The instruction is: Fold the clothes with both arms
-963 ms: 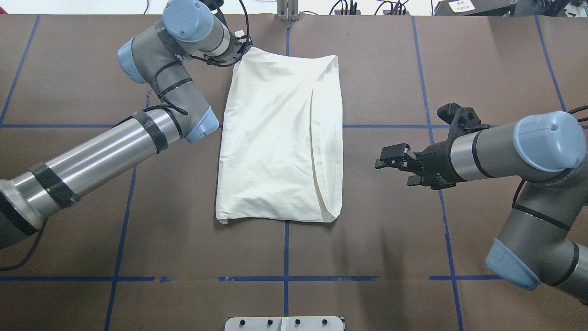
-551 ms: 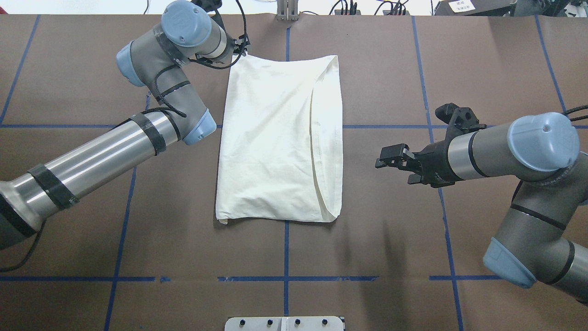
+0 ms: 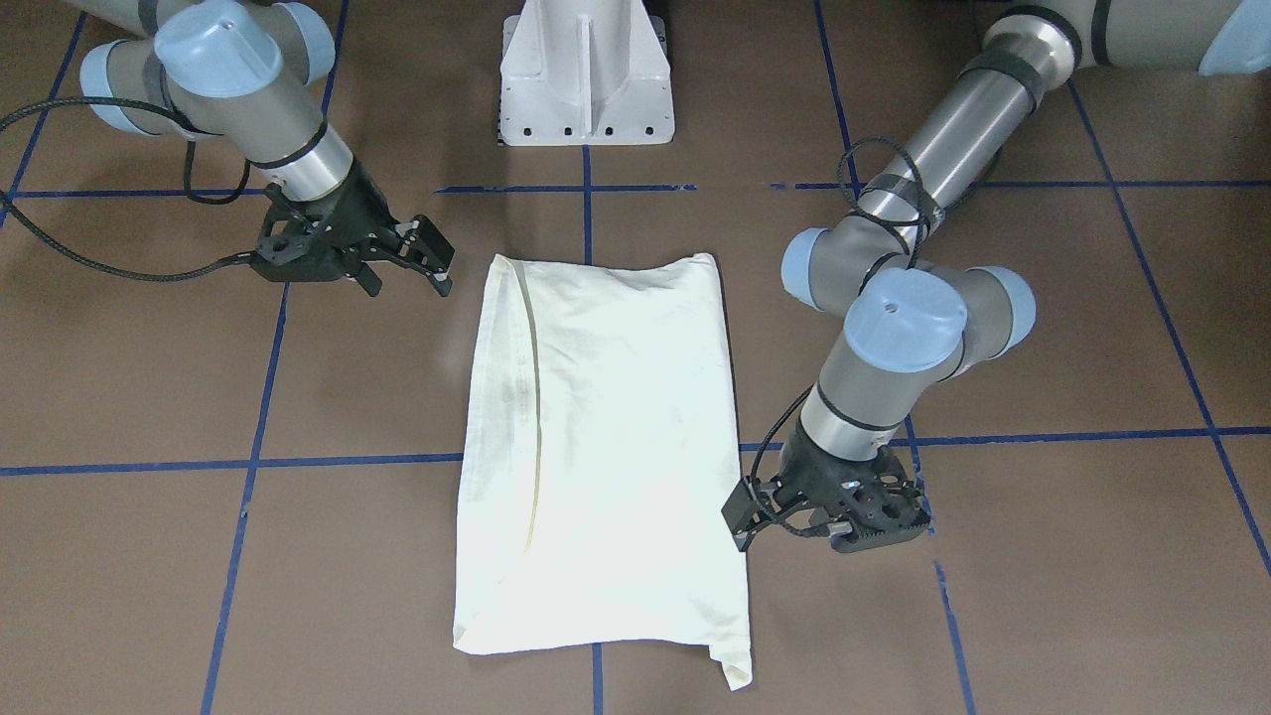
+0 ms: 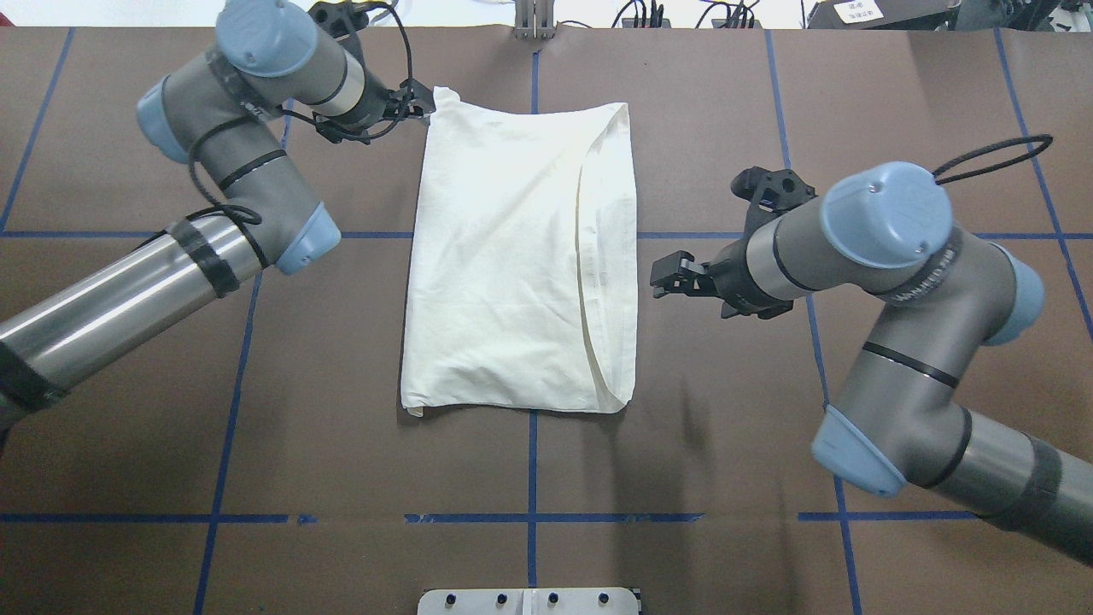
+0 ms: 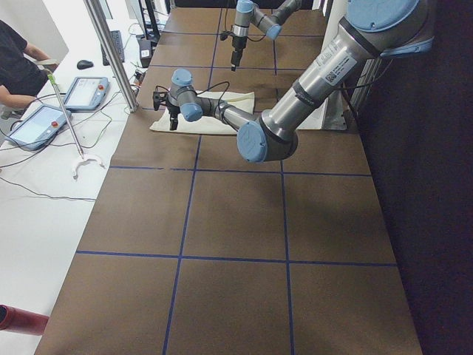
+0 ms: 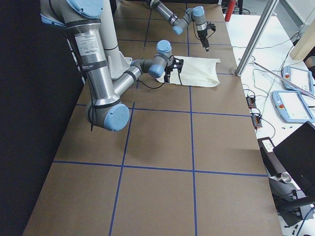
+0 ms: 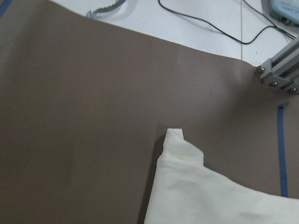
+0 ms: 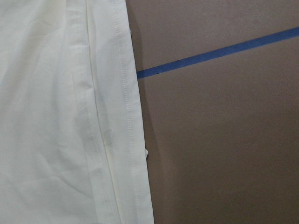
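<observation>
Overhead exterior: shirt [image 4: 512, 256] lengthwise-folded; I judge crosswise folds remain. Right gripper [image 4: 664, 278] spread, empty, shirt edge just ahead. Left gripper [image 4: 418, 99]: corner just ahead; spread wide.

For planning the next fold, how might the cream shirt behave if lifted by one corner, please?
Probably floppy: the shirt lies flat and creased, so it should drape. Its folded-over flap, lying loose, may fall open when lifted.
</observation>
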Available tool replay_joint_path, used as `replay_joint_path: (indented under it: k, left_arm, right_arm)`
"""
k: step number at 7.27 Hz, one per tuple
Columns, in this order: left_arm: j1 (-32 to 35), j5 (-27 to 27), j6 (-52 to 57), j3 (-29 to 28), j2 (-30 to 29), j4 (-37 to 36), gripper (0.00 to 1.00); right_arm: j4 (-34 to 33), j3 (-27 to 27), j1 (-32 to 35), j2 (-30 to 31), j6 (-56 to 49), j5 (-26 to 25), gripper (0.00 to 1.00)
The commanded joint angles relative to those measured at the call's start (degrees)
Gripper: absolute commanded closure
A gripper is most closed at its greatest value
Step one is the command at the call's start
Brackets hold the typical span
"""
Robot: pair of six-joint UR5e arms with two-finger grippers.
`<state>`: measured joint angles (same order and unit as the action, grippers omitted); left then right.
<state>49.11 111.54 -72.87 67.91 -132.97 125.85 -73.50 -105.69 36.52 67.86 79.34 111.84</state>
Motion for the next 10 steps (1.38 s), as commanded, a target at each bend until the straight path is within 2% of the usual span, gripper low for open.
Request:
replay_joint_path:
  k: [1, 2, 3, 7, 10]
  left_arm:
    - [0.4, 2.0, 3.1, 16.5, 8.9, -9.0, 0.00]
    - [0.3, 2.1, 3.5, 21.1, 10.4, -11.8, 0.00]
    - [0.1, 2.1, 3.4, 22.2, 10.5, -12.6, 0.00]
    - [-0.3, 2.1, 3.2, 22.1, 11.2, -12.4, 0.00]
    - [-0.4, 2.1, 3.2, 21.8, 11.2, -12.2, 0.00]
  right_arm:
    - [-4.9, 11.9, -1.1, -11.0, -5.2, -1.2, 0.00]
    - [-5.0, 17.3, -1.9, -14.4, -5.7, -1.5, 0.00]
    - [-5.2, 20.0, -3.0, -16.0, -7.8, -1.7, 0.00]
    - [-14.5, 21.6, -6.0, -19.4, -11.9, -3.5, 0.00]
    - [-15.8, 22.5, -6.0, -19.3, -15.8, -3.6, 0.00]
